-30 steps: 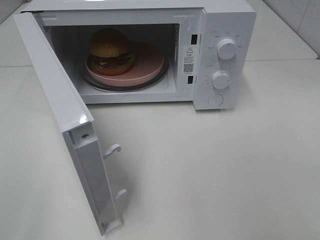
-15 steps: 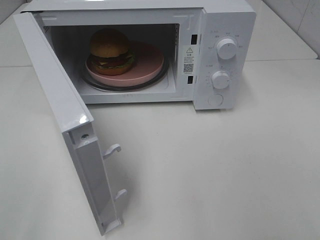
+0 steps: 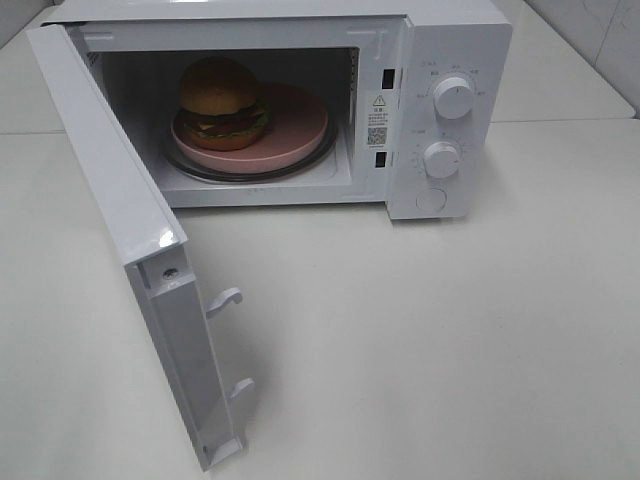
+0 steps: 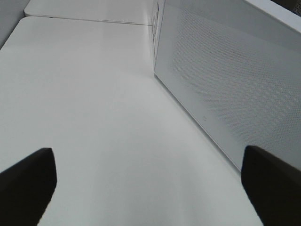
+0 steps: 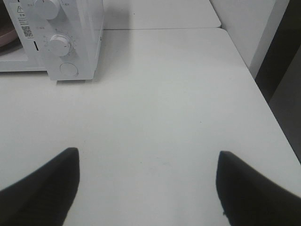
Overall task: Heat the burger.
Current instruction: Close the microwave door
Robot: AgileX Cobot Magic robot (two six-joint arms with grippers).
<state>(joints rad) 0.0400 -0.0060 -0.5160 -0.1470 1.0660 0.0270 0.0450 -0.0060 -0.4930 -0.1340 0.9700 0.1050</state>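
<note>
The burger (image 3: 222, 100) is seen on a pink plate (image 3: 295, 125) inside the microwave (image 3: 455, 40), whose door (image 3: 110, 190) is swung open (hinged at the left of the high view). The left claw (image 4: 149, 184) is spread wide and empty over the white surface (image 3: 450, 330) beside the door's perforated panel. The right claw (image 5: 148, 186) is likewise spread wide and empty, well apart from the dials (image 5: 60, 44).

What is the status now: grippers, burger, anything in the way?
Left gripper open, empty, beside the door's outer face. Right gripper open, empty. Burger on pink plate inside microwave. Door wide open; no obstacle seen.
</note>
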